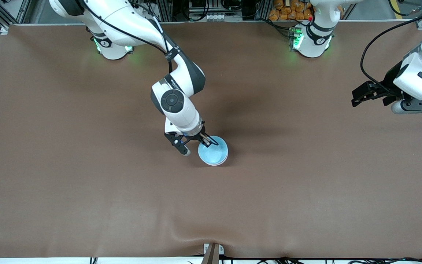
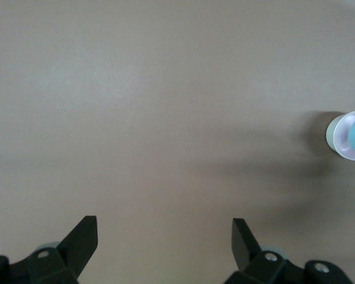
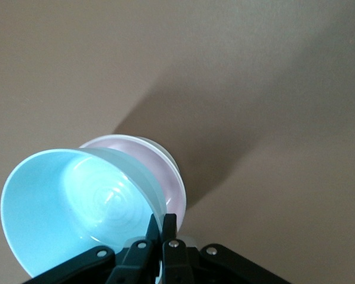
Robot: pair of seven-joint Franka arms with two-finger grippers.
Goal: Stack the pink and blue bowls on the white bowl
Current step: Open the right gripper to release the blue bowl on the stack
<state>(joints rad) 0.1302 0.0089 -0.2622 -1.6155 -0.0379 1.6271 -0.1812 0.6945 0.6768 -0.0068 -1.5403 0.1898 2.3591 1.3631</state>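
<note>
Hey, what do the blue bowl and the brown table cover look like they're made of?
Blue bowl: probably glazed ceramic or hard plastic; it is smooth and glossy, with bright reflections inside. The look alone cannot settle which. Table cover: seems a soft matte sheet, maybe vinyl or fabric, with dull sheen and a wrinkle at the edge nearest the front camera.

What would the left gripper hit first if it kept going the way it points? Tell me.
Likely only the bare brown table. The left gripper, jaws open, hangs over the table's left-arm end pointing down at empty cloth; the stacked bowls sit well off to the side of that line.
</note>
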